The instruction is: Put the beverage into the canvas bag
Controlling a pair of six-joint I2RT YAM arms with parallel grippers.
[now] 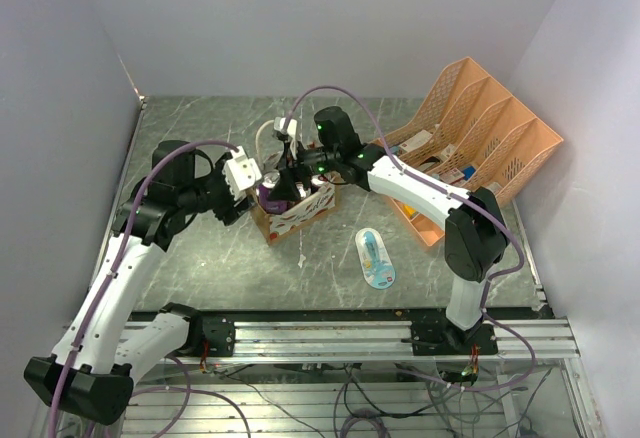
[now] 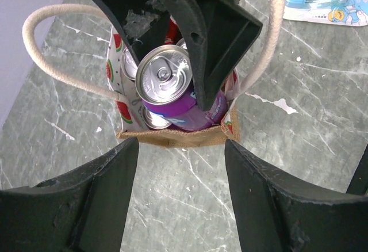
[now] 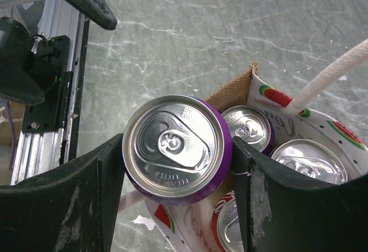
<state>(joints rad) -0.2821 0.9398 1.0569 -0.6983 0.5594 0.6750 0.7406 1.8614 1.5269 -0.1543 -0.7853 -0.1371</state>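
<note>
The right gripper [image 3: 178, 145] is clamped on the can [image 3: 172, 148], one finger on each side of its purple wall just under the silver rim. The can sits at one end of the bag [image 3: 276, 99], inside its mouth. Its top rises above three other cans [image 3: 248, 126] packed in there. Its lower half is hidden behind the canvas, so whether it rests on the bottom cannot be told. From the left wrist it looks tilted, and the right finger covers much of its side. A white handle [image 2: 34, 27] loops out to one side; the other is cut off by the frame edge. The left gripper [image 2: 181, 148] hangs just off the bag's end with its jaws wide apart and nothing between them. In the top view its fingers are mostly lost behind the wrist camera. On the table [image 1: 200, 258] a flat blue packet [image 1: 375, 258] lies near the bag, its print too small to read, and an orange organizer [image 1: 490, 128] stands well apart at the right edge.
</note>
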